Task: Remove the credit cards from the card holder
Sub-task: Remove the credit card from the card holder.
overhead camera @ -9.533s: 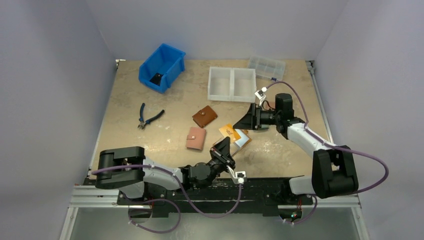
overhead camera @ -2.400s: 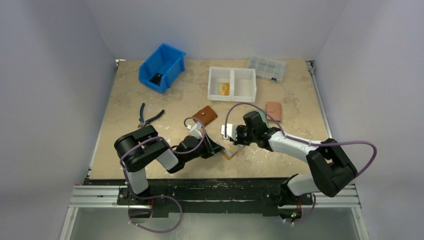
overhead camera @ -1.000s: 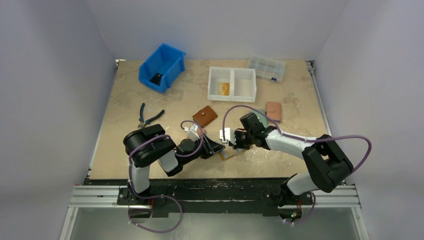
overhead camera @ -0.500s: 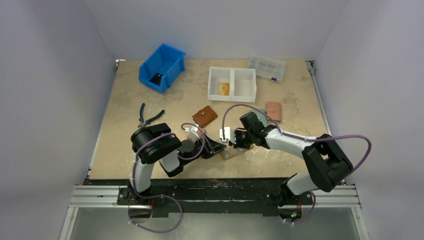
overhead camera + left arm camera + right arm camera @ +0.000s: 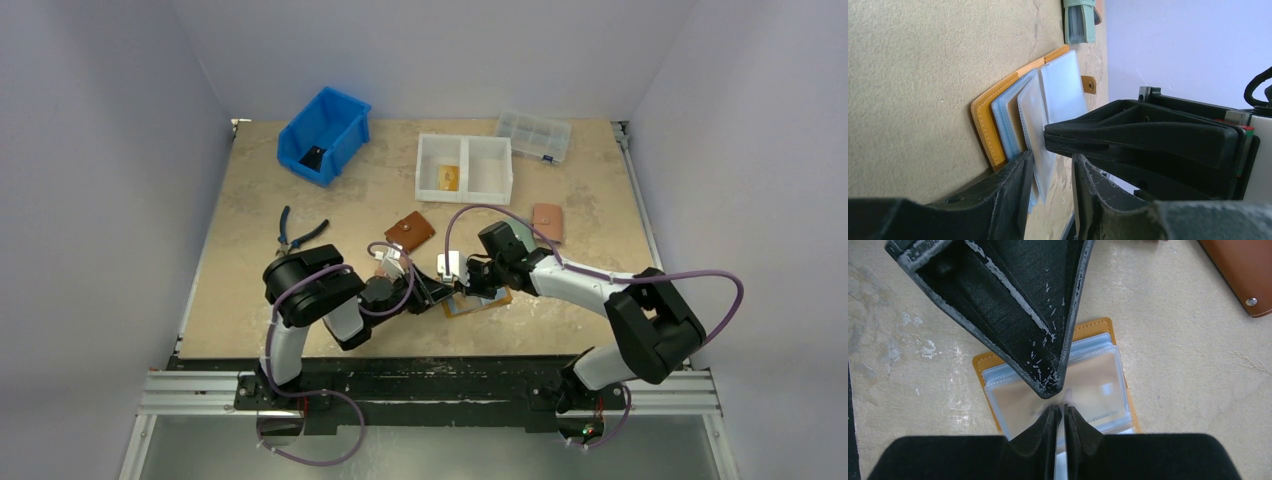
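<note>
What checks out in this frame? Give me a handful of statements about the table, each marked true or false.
1. The card holder lies open on the table. True.
2. A yellow card sits in the white tray's left compartment, as the top view shows it. True.
3. The pliers lie inside the blue bin. False: they lie on the table, nearer the arms than the bin.
4. The brown wallet lies open. False: it is closed.
5. Both the left gripper and the right gripper are at the card holder. True.
</note>
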Robot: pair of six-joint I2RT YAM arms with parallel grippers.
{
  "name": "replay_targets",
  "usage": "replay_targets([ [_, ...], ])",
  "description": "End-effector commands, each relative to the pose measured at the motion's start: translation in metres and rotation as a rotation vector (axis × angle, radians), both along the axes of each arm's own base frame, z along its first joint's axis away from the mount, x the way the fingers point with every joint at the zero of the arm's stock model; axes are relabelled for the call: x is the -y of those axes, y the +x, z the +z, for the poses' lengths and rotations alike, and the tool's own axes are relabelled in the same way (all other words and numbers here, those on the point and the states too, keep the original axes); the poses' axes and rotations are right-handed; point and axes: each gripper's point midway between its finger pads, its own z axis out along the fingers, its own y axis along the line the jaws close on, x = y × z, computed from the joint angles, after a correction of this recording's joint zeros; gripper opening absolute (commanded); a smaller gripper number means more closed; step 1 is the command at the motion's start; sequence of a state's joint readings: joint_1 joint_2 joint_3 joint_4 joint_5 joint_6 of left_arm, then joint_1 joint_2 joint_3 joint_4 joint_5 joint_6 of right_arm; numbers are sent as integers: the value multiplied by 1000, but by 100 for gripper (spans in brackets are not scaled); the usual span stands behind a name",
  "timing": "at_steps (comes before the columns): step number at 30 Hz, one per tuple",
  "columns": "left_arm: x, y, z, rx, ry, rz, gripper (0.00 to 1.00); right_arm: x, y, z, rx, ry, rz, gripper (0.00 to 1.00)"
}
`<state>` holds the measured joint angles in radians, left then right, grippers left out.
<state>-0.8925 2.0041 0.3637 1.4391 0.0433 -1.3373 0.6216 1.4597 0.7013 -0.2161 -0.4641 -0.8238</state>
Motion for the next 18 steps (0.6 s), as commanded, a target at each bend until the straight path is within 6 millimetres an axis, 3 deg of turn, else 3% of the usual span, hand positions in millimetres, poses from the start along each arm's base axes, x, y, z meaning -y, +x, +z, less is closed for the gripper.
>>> replay_targets([
  [1,12,8,29,95,-63,-8,37,-11,-2,8,-32,43,8,19],
  [8,14,12,31,116,-57,-2,28,-10,0,10,-41,52,-6,19],
  [14,13,16,22,123,11,6,0,-9,5,15,-41,65,-27,20],
  [18,12,16,21,146,38,1,0,-5,12,26,-30,89,-54,23],
])
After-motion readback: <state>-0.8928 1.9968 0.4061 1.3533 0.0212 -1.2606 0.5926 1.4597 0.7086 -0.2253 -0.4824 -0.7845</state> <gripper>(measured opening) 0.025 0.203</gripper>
